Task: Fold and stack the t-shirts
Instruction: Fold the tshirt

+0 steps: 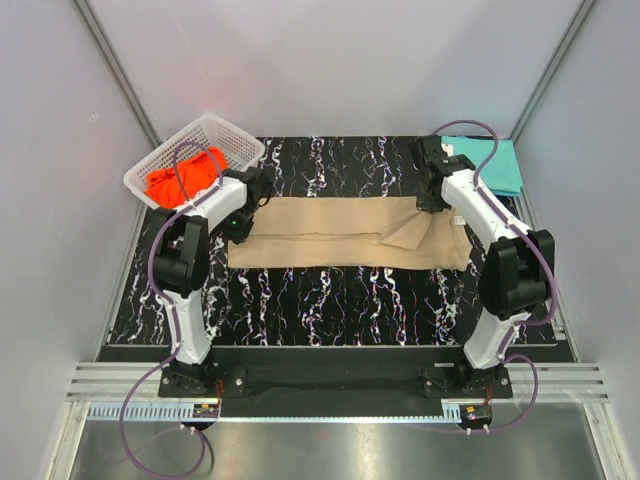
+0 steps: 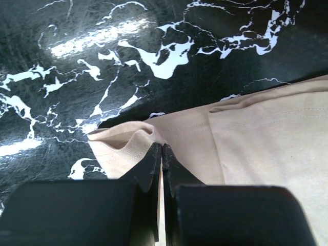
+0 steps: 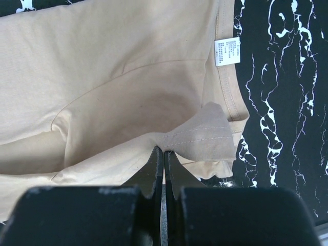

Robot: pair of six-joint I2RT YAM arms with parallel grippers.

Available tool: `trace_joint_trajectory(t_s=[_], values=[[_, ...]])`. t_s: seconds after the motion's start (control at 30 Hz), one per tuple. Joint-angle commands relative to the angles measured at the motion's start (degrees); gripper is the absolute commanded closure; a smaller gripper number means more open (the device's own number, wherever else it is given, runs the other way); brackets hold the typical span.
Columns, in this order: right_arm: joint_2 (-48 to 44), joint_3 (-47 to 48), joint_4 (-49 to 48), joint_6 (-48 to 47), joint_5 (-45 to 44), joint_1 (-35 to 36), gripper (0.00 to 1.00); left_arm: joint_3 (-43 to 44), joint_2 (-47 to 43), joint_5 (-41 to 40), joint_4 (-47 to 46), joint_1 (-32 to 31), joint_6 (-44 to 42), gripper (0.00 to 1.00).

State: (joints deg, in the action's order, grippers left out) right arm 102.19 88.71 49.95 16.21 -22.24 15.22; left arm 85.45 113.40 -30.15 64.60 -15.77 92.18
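The tan t-shirt (image 1: 350,232) lies folded lengthwise as a long band across the black marbled table. My left gripper (image 1: 243,213) is shut on its left end; the left wrist view shows the jaws (image 2: 162,149) pinching the tan cloth (image 2: 256,148) at its corner. My right gripper (image 1: 433,200) is shut a little in from the shirt's right end; the right wrist view shows the jaws (image 3: 163,152) pinching a hemmed flap of the tan cloth (image 3: 118,66). The teal t-shirt (image 1: 497,165) lies folded at the back right. The orange-red t-shirt (image 1: 185,172) sits crumpled in the basket.
A white lattice basket (image 1: 226,135) stands at the back left, close behind my left arm. White walls enclose the table on three sides. A white care label (image 3: 227,51) shows near the tan shirt's edge.
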Motion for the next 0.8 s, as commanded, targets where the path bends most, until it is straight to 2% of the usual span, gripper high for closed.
trace_joint_trajectory(t_s=[0.0, 0.23, 0.47, 0.77], values=[[0.5, 0.8, -2.0, -0.8, 0.4, -0.1, 1.00, 2.7, 0.6, -1.8, -0.3, 0.5, -0.2, 1.00], [0.9, 3.0, 0.8, 0.0, -3.2, -0.1, 1.00, 6.6, 1.9, -4.6, 5.3, 0.5, 1.1, 1.00], [0.4, 4.7, 1.5, -0.4, -4.7, -0.1, 1.00, 6.9, 1.6, -6.3, 5.7, 0.5, 1.5, 1.00], [2.6, 6.9, 0.8, -1.5, -3.0, -0.6, 1.00, 9.0, 5.7, -4.6, 5.2, 0.7, -0.1, 1.00]])
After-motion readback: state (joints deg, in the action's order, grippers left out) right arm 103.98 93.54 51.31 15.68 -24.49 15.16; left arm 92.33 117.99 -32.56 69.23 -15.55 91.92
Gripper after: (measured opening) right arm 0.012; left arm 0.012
